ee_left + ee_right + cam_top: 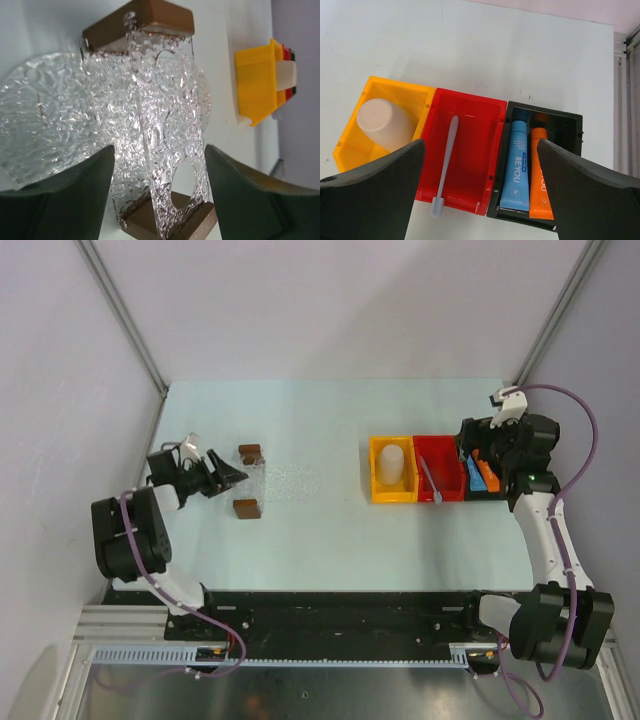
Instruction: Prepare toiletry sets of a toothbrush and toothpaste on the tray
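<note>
The clear plastic tray (285,480) lies at the left of the table with a brown block (250,453) at each short end. My left gripper (225,477) is open at its left side. In the left wrist view the tray (165,100) has a thin upright wall between my spread fingers (60,190), which do not touch it. The whitish toothbrush (447,155) lies in the red bin (475,150). The toothpaste, a blue tube (517,170) and an orange tube (540,175), lies in the black bin (570,125). My right gripper (480,192) hovers open above these bins.
A yellow bin (378,485) holding a beige cup (392,465) stands left of the red bin (450,480), all in a row at the right of the table. The yellow bin (255,80) also shows in the left wrist view, beyond the tray.
</note>
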You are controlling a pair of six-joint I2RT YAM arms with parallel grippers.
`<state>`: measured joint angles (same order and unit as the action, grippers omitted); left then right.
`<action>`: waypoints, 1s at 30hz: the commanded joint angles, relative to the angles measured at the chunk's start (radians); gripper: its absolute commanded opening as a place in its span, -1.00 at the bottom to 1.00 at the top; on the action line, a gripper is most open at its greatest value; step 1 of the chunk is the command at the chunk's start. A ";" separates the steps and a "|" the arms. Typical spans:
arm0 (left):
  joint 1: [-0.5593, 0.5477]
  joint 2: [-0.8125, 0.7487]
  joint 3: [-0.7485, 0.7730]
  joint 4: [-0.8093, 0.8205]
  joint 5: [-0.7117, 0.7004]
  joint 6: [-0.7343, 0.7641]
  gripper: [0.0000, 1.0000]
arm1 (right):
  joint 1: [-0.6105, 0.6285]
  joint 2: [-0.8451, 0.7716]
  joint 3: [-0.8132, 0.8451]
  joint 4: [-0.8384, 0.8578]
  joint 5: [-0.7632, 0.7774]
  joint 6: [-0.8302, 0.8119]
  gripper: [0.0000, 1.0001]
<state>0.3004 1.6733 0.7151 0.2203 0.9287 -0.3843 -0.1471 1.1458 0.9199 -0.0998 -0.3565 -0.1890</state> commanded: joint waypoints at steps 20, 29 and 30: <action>0.002 -0.307 0.113 -0.578 -0.206 0.522 0.79 | 0.011 0.022 0.000 0.012 0.004 -0.029 0.99; -0.187 -0.333 0.239 -0.624 -0.529 0.518 0.99 | 0.012 0.028 0.000 0.011 0.004 -0.033 0.99; -0.217 -0.322 0.269 -0.636 -0.553 0.516 1.00 | 0.012 0.028 0.000 0.011 0.002 -0.033 0.99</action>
<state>0.1699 1.3739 0.8856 -0.3763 0.5423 0.0807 -0.1394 1.1690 0.9199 -0.1001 -0.3557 -0.2043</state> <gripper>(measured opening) 0.996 0.994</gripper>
